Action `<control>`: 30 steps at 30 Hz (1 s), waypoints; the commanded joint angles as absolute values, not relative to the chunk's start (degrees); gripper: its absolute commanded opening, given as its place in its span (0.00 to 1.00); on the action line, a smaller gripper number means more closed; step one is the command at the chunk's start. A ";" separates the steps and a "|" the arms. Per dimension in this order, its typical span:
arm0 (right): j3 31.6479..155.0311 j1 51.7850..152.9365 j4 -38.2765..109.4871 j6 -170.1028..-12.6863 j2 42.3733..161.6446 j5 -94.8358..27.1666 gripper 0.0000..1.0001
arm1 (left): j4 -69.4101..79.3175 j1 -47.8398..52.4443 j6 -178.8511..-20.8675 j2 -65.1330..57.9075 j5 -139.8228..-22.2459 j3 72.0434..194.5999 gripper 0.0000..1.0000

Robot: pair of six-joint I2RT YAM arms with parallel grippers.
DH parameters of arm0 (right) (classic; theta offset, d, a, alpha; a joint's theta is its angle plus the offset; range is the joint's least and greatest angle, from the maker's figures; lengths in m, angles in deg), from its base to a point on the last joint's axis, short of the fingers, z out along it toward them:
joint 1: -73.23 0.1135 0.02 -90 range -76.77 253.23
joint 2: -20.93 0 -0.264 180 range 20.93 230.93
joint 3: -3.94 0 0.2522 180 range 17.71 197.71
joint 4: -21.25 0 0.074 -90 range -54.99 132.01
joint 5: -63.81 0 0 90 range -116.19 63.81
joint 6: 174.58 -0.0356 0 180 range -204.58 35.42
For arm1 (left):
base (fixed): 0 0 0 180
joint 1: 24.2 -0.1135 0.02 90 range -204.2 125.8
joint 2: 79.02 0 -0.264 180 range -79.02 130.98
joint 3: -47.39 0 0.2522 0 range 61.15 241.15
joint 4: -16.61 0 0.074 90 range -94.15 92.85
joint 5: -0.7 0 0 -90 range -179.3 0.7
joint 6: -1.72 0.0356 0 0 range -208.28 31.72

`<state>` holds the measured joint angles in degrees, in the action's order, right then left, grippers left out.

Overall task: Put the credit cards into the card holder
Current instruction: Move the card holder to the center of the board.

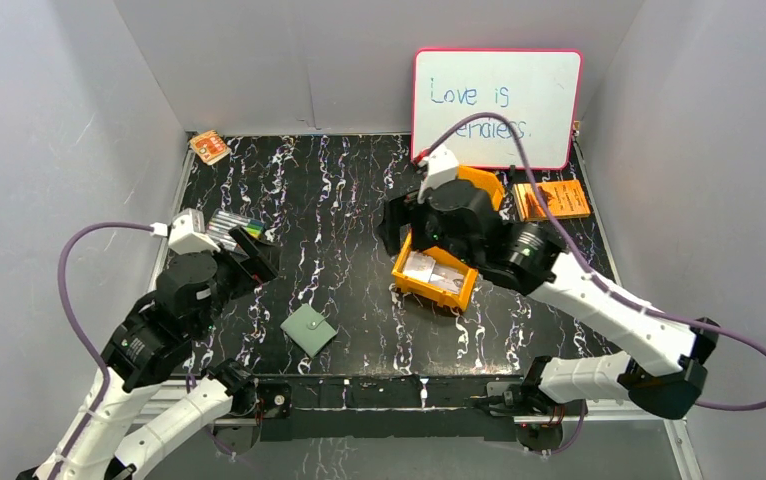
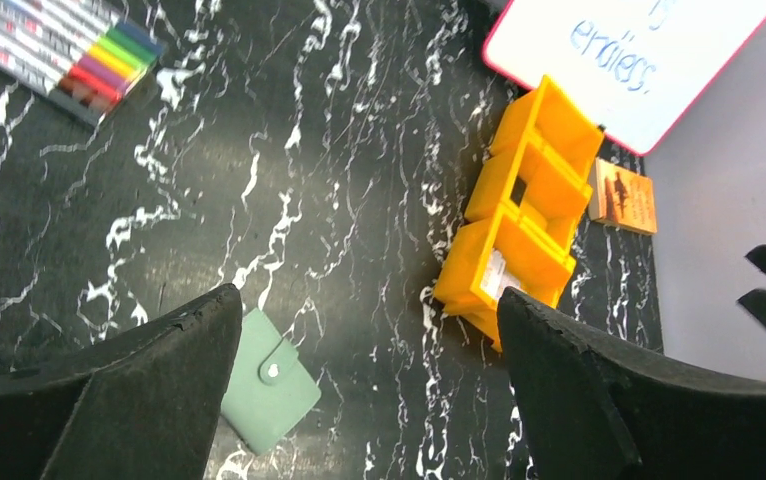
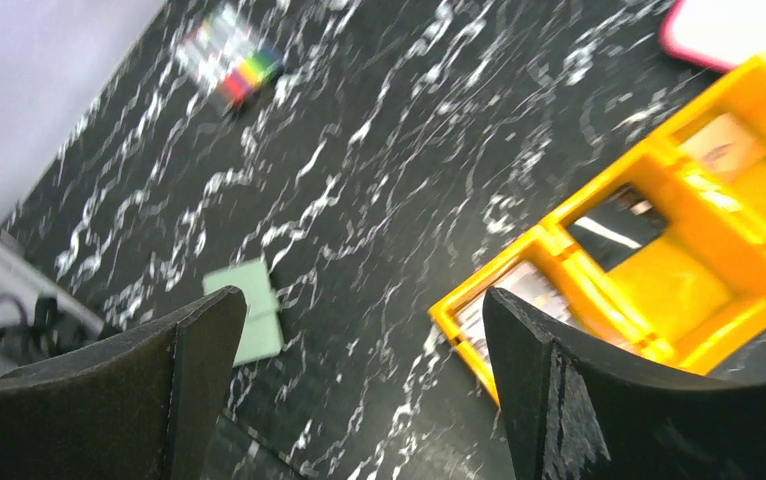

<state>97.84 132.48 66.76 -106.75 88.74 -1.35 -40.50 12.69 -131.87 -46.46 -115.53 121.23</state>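
The card holder [image 1: 309, 330], a sage-green wallet, lies closed and snapped on the black marbled table near the front edge. It also shows in the left wrist view [image 2: 269, 385] and, blurred, in the right wrist view [image 3: 244, 320]. The credit cards [image 1: 434, 272] lie pale in the near compartment of an orange tray [image 1: 424, 291]; they show partly in the left wrist view [image 2: 499, 275] and the right wrist view [image 3: 519, 295]. My left gripper [image 1: 259, 258] is open and empty, above the table left of the holder. My right gripper [image 1: 399, 218] is open and empty over the tray's left side.
A whiteboard [image 1: 497, 105] leans on the back wall. A marker set [image 1: 234, 225] lies at the left, an orange booklet [image 1: 554, 198] at the back right, a small orange packet [image 1: 209, 147] in the back left corner. Grey walls enclose the table.
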 commanded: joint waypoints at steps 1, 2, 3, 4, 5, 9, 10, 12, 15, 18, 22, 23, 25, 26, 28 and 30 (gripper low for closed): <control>94.33 133.14 62.85 -107.15 92.40 -15.40 0.95 | -43.51 12.81 -138.33 -47.82 -115.36 116.84 0.95; 93.15 134.07 61.80 -107.94 93.58 -16.94 0.93 | -44.22 12.83 -140.00 -48.24 -115.32 115.88 0.95; 92.30 135.37 60.87 -108.56 95.05 -17.12 0.93 | -44.83 12.88 -141.45 -48.58 -115.29 114.88 0.95; 91.79 136.75 60.36 -109.17 96.87 -17.14 0.92 | -45.52 12.83 -142.63 -48.97 -115.28 113.93 0.95; 91.87 137.91 60.17 -109.71 99.09 -17.03 0.91 | -46.30 12.81 -144.08 -49.30 -115.31 113.22 0.94; 92.83 140.61 58.75 -113.41 107.64 -18.77 0.87 | -50.09 12.85 -150.44 -49.74 -115.23 110.59 0.93; 92.73 141.25 57.42 -114.02 109.45 -19.63 0.86 | -50.82 12.82 -151.74 -49.66 -114.89 110.06 0.92; 92.10 142.28 54.09 -115.36 112.93 -21.33 0.85 | -51.87 12.82 -153.73 -49.47 -113.95 109.11 0.91; 91.77 142.89 50.56 -117.33 117.54 -23.88 0.83 | -52.49 12.80 -155.53 -49.51 -112.41 107.60 0.90; 92.55 143.11 49.58 -119.06 121.97 -24.09 0.78 | -52.45 12.79 -157.25 -49.94 -110.11 105.89 0.90; 91.21 143.28 47.22 -121.41 125.24 -21.07 0.72 | -53.74 12.86 -159.61 -50.80 -108.86 104.07 0.90; 90.92 143.22 46.62 -121.85 125.99 -20.94 0.70 | -54.23 12.82 -160.20 -51.12 -108.89 103.77 0.89; 90.90 143.21 45.93 -122.45 127.20 -20.84 0.69 | -54.62 12.84 -160.88 -51.96 -108.69 103.31 0.89; 91.04 143.20 45.65 -122.68 127.90 -21.06 0.68 | -54.73 12.82 -161.06 -52.35 -108.52 103.14 0.89; 91.29 143.20 45.29 -123.07 129.17 -21.78 0.68 | -54.63 12.80 -161.27 -53.09 -108.31 102.91 0.89; 91.52 143.19 45.29 -123.56 130.21 -22.25 0.67 | -54.84 12.83 -161.36 -53.17 -108.35 102.90 0.89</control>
<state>90.92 143.06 48.92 -121.57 128.91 -21.88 -53.11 12.69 -159.59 -52.36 -108.54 103.35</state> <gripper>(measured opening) 0.676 0.892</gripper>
